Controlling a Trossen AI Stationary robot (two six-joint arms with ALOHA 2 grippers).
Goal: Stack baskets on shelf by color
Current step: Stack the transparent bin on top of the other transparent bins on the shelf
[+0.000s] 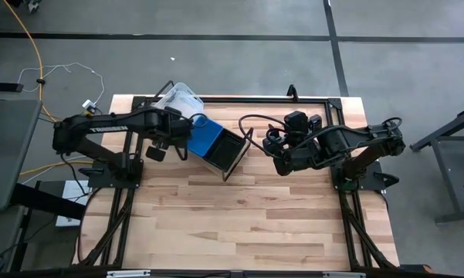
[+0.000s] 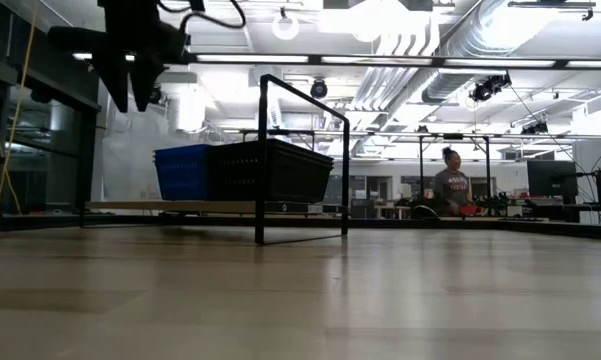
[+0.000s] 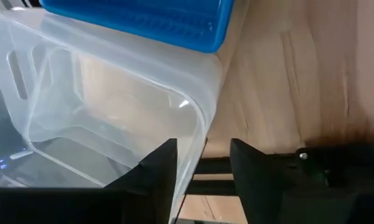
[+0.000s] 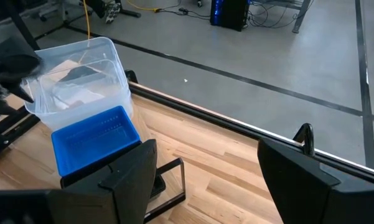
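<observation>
A clear basket [image 1: 177, 98] stands at the table's far edge, left of middle, close against a blue basket [image 1: 207, 139]. The blue basket and a black slatted basket [image 2: 275, 170] sit side by side inside the shelf [image 2: 302, 150], a black-framed rack at the table's middle. My left gripper [image 3: 202, 155] points steeply down over the clear basket's near rim, open, its fingers on either side of the wall. My right gripper [image 4: 205, 162] hangs open in the air to the right of the shelf, with nothing between its fingers. My left gripper comes from above with one finger [image 3: 158, 171] inside the clear basket and the other finger [image 3: 252, 168] outside, the rim corner [image 3: 199, 140] between them. A gap shows beside the outer finger. Whether the inner finger touches the wall, I cannot tell.
The table's black metal rail [image 4: 249, 127] runs along the far edge behind the baskets. Bare wood [image 1: 247, 224] stretches from the shelf toward the near edge. A person [image 2: 450, 185] sits far off in the room beyond.
</observation>
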